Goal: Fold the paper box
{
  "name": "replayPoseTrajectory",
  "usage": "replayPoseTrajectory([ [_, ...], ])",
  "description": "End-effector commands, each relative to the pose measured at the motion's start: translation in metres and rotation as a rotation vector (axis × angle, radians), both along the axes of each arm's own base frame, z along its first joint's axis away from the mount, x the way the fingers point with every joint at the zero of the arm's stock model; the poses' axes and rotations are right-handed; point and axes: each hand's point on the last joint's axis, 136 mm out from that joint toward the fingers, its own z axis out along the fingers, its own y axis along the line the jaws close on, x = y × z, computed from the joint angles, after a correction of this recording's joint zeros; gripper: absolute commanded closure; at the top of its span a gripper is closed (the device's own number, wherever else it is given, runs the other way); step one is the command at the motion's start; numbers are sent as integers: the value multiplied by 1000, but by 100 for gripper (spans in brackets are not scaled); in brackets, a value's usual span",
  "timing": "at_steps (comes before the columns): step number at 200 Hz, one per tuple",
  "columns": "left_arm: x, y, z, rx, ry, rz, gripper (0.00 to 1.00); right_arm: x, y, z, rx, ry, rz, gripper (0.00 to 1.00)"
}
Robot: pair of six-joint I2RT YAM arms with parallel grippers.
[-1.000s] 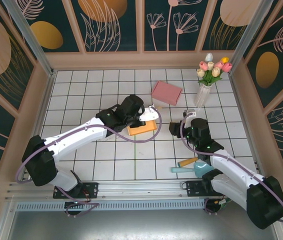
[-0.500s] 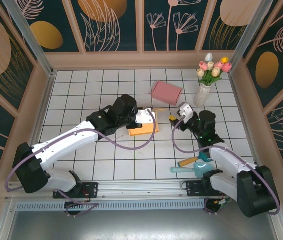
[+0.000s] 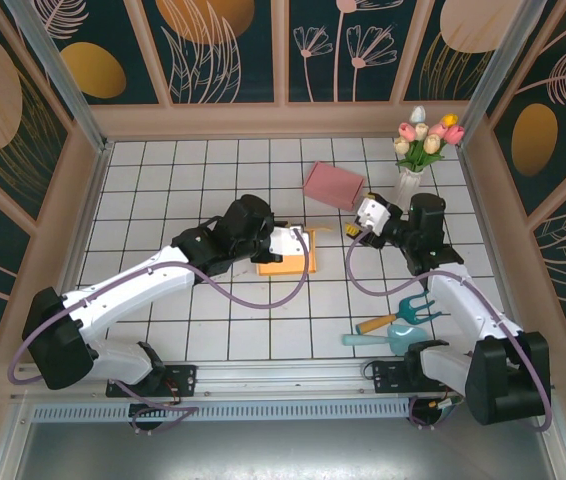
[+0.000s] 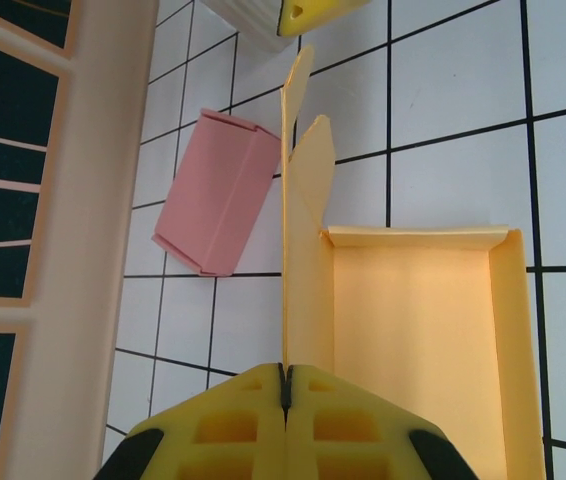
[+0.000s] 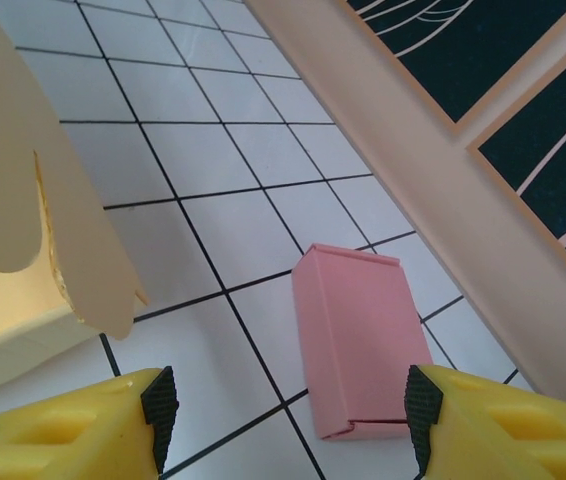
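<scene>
The yellow paper box [image 3: 285,263] lies open side up near the middle of the tiled table [image 3: 163,190], its long axis running roughly left to right in the top view. The left gripper [image 4: 285,385] is clamped tight on the box's long side flap [image 4: 289,250], which stands upright on edge with its rounded end pointing toward the right gripper [image 5: 283,405]. That gripper hovers just beside the flap with its jaws well apart, gripping nothing. A closed pink box [image 5: 358,335] lies beyond.
</scene>
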Motion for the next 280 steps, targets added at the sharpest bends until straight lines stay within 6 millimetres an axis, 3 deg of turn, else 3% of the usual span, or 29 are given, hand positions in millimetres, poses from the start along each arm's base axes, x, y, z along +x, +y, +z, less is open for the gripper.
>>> replayPoseTrajectory([
  [1,-4,-4,14,-42,-35,-39,98,1,1,5,-48,-37,44,35],
  [45,-6,-7,11,-47,-24,-51,98,-4,12,9,-49,-73,108,36],
  [120,-9,-16,3,-78,-3,-81,98,-5,30,-12,-86,-62,160,37],
  [221,-13,-21,8,-123,-2,-109,99,-32,73,-29,-50,17,354,38],
  [280,-17,-23,8,-135,14,-130,100,-39,82,-32,-27,26,407,46],
])
